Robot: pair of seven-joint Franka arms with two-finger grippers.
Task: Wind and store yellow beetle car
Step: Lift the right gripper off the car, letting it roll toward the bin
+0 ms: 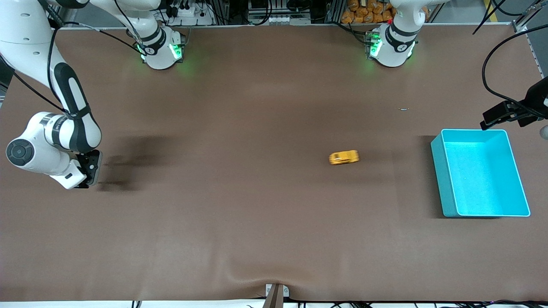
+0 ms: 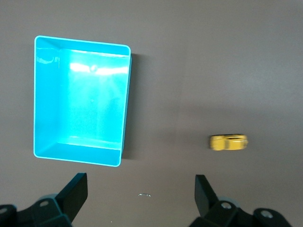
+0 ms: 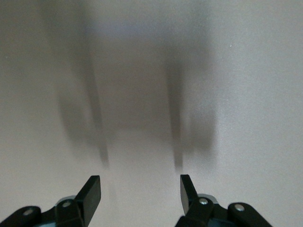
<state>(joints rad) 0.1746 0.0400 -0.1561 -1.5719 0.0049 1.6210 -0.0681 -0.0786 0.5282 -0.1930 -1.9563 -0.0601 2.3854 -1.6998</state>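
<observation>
Yellow beetle car [image 1: 343,157]: alone on brown bench [image 1: 239,222], well apart from turquoise bin [image 1: 442,171] | right pincer [image 1: 92,169]: spread, empty, low over bench at right arm's end | left pincer [image 2: 141,191]: spread wide, empty, above bench beside the bin

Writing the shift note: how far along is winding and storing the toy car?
Stored: not yet. The tiny yellow beetle-shaped toy car sits on the brown table, outside the turquoise plastic bin. Nothing in hand: left gripper and right gripper are open, empty. Grasping and binning remain.
</observation>
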